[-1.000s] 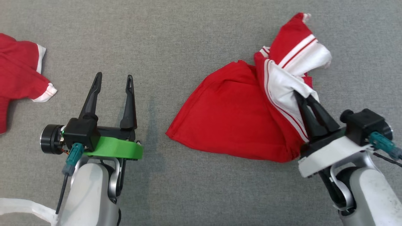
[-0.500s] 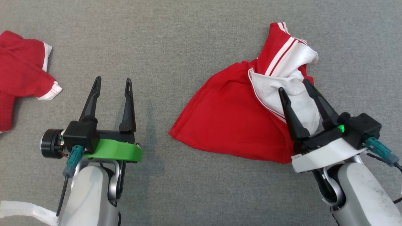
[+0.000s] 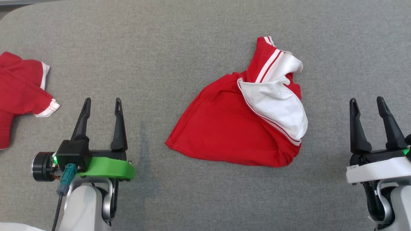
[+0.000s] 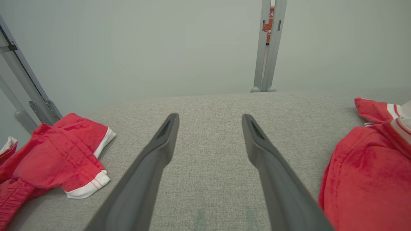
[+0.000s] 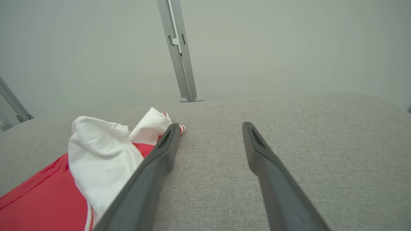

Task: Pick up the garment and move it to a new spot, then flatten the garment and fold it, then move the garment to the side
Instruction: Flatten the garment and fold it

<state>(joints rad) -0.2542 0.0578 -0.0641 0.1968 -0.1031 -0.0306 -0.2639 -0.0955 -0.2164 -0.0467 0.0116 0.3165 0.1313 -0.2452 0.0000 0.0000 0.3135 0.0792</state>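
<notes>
A grey woven cloth surface [image 3: 192,32] spreads across the whole head view, with a rounded corner at the far left. In the wrist views a pale grey-green wall [image 4: 128,48] rises behind it. A grey metal post [image 4: 268,48] stands at the far edge of the surface.

The red garment [image 3: 221,128] is soft fabric with a white panel and white-and-red striped trim. It lies bunched a little right of centre on the surface, between the two grippers and touching neither. Its red body fans out leftward and toward the robot, ending in a hemmed corner. The white panel is folded over on its right side, and a striped end points away from the robot. It is rumpled rather than flat, with loose folds along its near right edge.

A smaller red piece of clothing with white cuffs [image 3: 22,86] lies at the far left, cut off by the frame and well apart from the red garment.

The left gripper [image 3: 102,101], with dark fingers on a green collar [image 3: 109,168], is at the lower left over bare cloth, between the two red pieces. Its fingers are spread wide with nothing between them.

The right gripper [image 3: 366,100], on a white collar [image 3: 379,170], is at the lower right, near the garment's right side with bare cloth between them. Its fingers are also spread wide and hold nothing.
</notes>
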